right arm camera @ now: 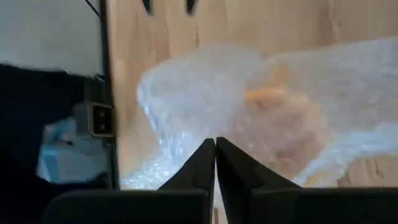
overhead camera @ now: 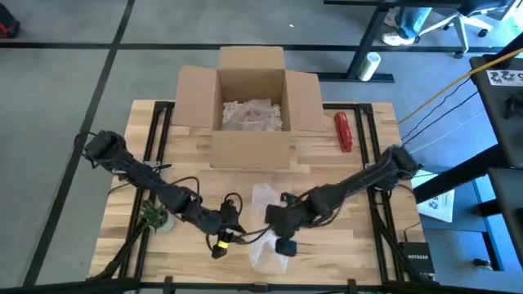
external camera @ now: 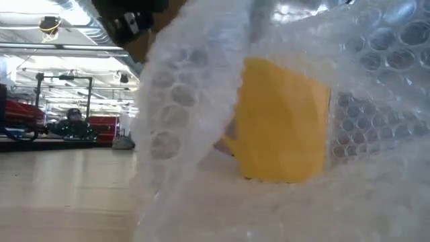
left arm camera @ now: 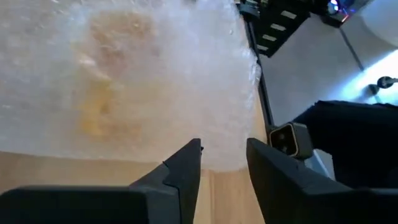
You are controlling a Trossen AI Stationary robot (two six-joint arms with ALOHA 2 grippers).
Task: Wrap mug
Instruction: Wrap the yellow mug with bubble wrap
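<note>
Under crinkled clear bubble wrap [external camera: 201, 134], faceted yellow mug [external camera: 285, 121].

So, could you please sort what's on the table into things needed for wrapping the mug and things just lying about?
In use:
yellow mug
bubble wrap
left gripper, open
right gripper, shut above the wrap

Lying about:
open cardboard box with padding inside
red object
green item

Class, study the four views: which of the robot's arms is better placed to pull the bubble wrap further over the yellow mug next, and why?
Probably the left. The right gripper is shut above the bubble wrap draped over the mug, so it must open and grasp it first. The left gripper is open at the sheet's edge, holding nothing.
</note>
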